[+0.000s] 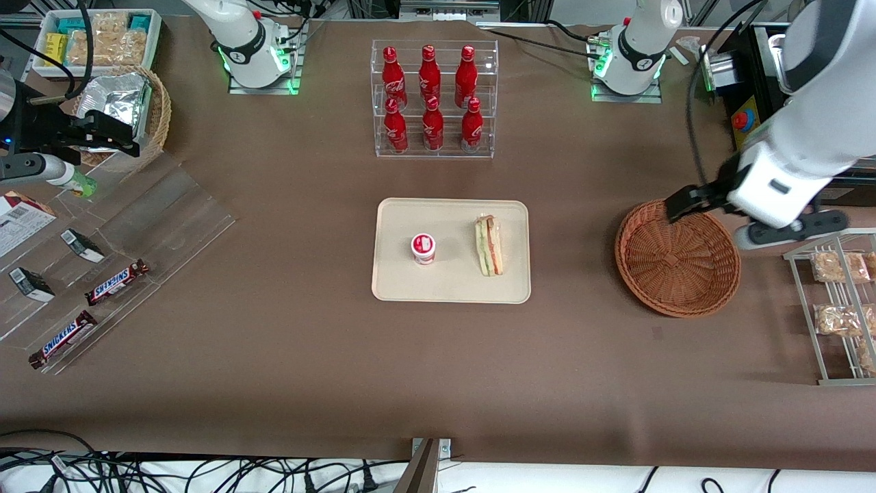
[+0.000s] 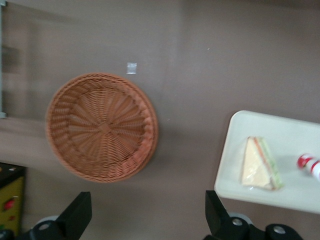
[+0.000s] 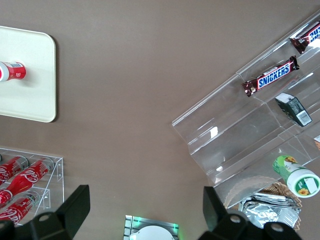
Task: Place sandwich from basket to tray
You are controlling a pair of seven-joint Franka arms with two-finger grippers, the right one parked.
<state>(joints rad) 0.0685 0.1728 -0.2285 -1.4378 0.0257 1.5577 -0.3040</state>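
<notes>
Working arm: glossy white rounded shell, grey joint band, black cables trailing; end effector black, blocky angular fingers, spread wide; base ring glowing green

White bread with red, green and yellow layers is seen in the sandwich; the tray is coloured cream, the woven basket reddish-brown.
</notes>
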